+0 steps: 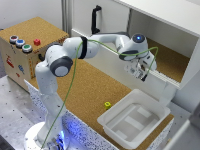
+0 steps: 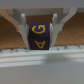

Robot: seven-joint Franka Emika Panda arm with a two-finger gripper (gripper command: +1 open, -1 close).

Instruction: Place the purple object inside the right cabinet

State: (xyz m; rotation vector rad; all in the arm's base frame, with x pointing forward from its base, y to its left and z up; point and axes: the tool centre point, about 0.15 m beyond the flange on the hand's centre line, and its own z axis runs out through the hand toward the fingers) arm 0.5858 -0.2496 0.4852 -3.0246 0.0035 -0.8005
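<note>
In the wrist view my gripper [image 2: 39,31] is shut on the purple object [image 2: 40,41], a dark purple block with yellow letters, held between both fingers. Below it runs the white front ledge [image 2: 42,58] of the right cabinet, with cork-brown floor behind. In the exterior view the gripper [image 1: 142,73] hangs at the front edge of the right cabinet [image 1: 169,62], just above its white ledge. The block is too small to make out between the fingers there.
A white tub [image 1: 133,120] stands on the cork table [image 1: 87,90] below the gripper. A tiny yellow-green piece [image 1: 107,105] lies next to it. A white door with a black handle [image 1: 95,20] is to the exterior view's left. A cork-topped box with coloured buttons [image 1: 24,44] stands far left.
</note>
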